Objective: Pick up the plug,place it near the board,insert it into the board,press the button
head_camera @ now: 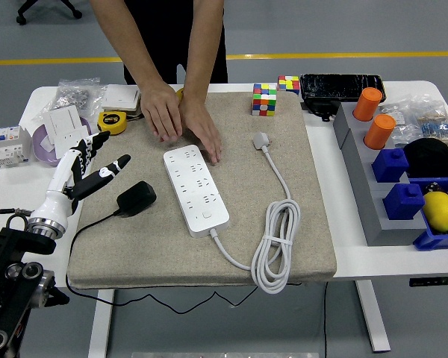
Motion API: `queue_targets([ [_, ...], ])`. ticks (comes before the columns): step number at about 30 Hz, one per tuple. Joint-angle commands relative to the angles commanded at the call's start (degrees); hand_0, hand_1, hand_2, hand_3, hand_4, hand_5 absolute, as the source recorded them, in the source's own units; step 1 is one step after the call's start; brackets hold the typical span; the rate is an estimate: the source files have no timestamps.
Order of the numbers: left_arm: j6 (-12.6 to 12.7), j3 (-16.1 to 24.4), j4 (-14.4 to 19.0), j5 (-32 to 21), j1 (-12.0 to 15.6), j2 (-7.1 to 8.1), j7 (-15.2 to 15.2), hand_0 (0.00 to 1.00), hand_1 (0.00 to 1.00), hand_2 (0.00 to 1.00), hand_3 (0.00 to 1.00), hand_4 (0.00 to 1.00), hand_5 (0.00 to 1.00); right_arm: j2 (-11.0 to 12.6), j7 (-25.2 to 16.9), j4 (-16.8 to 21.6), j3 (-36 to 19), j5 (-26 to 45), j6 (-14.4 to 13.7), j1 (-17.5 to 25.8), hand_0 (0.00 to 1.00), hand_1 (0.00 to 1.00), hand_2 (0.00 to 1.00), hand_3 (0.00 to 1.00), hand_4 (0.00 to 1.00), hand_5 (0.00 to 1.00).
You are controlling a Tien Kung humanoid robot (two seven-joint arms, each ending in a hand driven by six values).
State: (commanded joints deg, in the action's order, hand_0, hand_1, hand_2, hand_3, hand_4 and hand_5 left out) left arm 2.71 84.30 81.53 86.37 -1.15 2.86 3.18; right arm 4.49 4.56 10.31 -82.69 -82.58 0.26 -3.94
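Mat point(313, 224) covers the table point(403, 257) centre; board point(196, 190), white, lies on it just left of centre, long axis running from 11 to 5 o'clock; its own cord point(276, 250) leaves the 5 o'clock end, coils at the mat's front right, and ends in a white plug point(262, 139) at 1 o'clock from the board. Black plug point(137, 198) rests on the mat just beside the board at its 9 o'clock, not touching; its thin black wire point(86, 233) loops off the mat's left edge and under the front, partly hidden. Left hand point(86, 165) hovers at 10 o'clock from the black plug, near but apart, fingers spread and holding nothing; forearm cut off at the lower left corner. Right hand not in frame. Person's hands point(181, 118) lie flat on the mat at the board's 12 o'clock end, one fingertip touching or overlapping it, cannot tell which; body cut off at top. Board's button visible near its 5 o'clock end.
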Motion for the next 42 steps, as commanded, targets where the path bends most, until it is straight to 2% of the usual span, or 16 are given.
queue_targets([
  [6,0.0,0.0,0.1,0.7,0.0,-0.05,-0.1,0.988,0.952,0.898,0.858,0.998,0.436,0.0,0.0,0.0,0.0,0.1,0.0,0.0,0.876,0.728,0.719,0.72,0.998,0.678],
  [9,-0.1,0.3,0.3,3.2,0.0,-0.03,-0.5,0.992,0.954,0.906,0.863,0.998,0.437,0.0,-0.1,0.0,0.0,0.1,0.0,0.0,0.876,0.729,0.719,0.721,0.998,0.678],
  [14,-0.7,0.7,0.6,12.4,-0.4,0.44,-1.9,0.992,0.954,0.906,0.863,0.998,0.437,0.0,0.0,0.0,-0.2,-0.1,0.0,0.2,0.876,0.729,0.719,0.721,0.998,0.678],
  [15,-1.2,0.6,0.8,15.1,-0.5,0.6,-2.6,0.998,0.998,0.949,0.894,0.998,0.353,0.0,0.0,0.0,-0.1,0.0,0.0,0.2,0.876,0.728,0.719,0.72,0.998,0.678],
  [20,-3.2,-1.1,0.4,26.7,-1.3,1.08,-5.5,0.998,0.998,0.949,0.894,0.998,0.353,0.1,0.0,0.0,0.1,0.0,0.0,0.1,0.876,0.728,0.719,0.72,0.998,0.678],
  [21,-3.5,-1.4,0.2,28.1,-1.4,1.1,-5.8,0.998,0.998,0.998,0.998,0.998,0.32,0.1,0.0,0.0,0.1,0.0,0.0,0.1,0.876,0.728,0.718,0.721,0.998,0.678],
  [23,-4.3,-2.2,-0.5,30.5,-1.9,1.12,-6.7,0.998,0.998,0.998,0.998,0.998,0.32,0.1,0.1,0.0,0.1,0.0,0.0,0.1,0.876,0.728,0.718,0.721,0.998,0.678],
  [26,-5.3,-3.6,-1.8,31.7,-2.6,1.08,-7.7,0.998,0.998,0.998,0.998,0.998,0.32,0.1,0.1,0.0,0.4,0.1,0.0,0.0,0.876,0.728,0.718,0.721,0.998,0.678],
  [27,-5.4,-3.9,-2.2,31.8,-2.7,1.07,-7.8,0.998,0.998,0.998,0.998,0.998,0.359,0.2,0.1,0.0,0.4,0.1,0.0,0.0,0.876,0.728,0.719,0.722,0.998,0.678],
  [29,-5.3,-4.3,-2.6,31.8,-2.9,1.09,-7.8,0.998,0.998,0.998,0.998,0.998,0.359,0.2,0.1,0.0,0.5,0.1,0.0,0.0,0.876,0.728,0.719,0.722,0.998,0.678],
  [35,-4.6,-5.7,-6.7,32.9,-4.3,1.0,-7.7,0.998,0.998,0.998,0.998,0.998,0.386,0.2,0.2,0.0,0.5,-0.1,0.0,0.1,0.876,0.728,0.718,0.721,0.998,0.677],
  [42,-3.3,-6.0,-9.9,35.3,-4.8,0.61,-7.6,0.998,0.998,0.998,0.998,0.998,0.4,0.2,0.1,0.0,0.7,0.0,0.0,0.2,0.876,0.728,0.719,0.721,0.998,0.677],
])
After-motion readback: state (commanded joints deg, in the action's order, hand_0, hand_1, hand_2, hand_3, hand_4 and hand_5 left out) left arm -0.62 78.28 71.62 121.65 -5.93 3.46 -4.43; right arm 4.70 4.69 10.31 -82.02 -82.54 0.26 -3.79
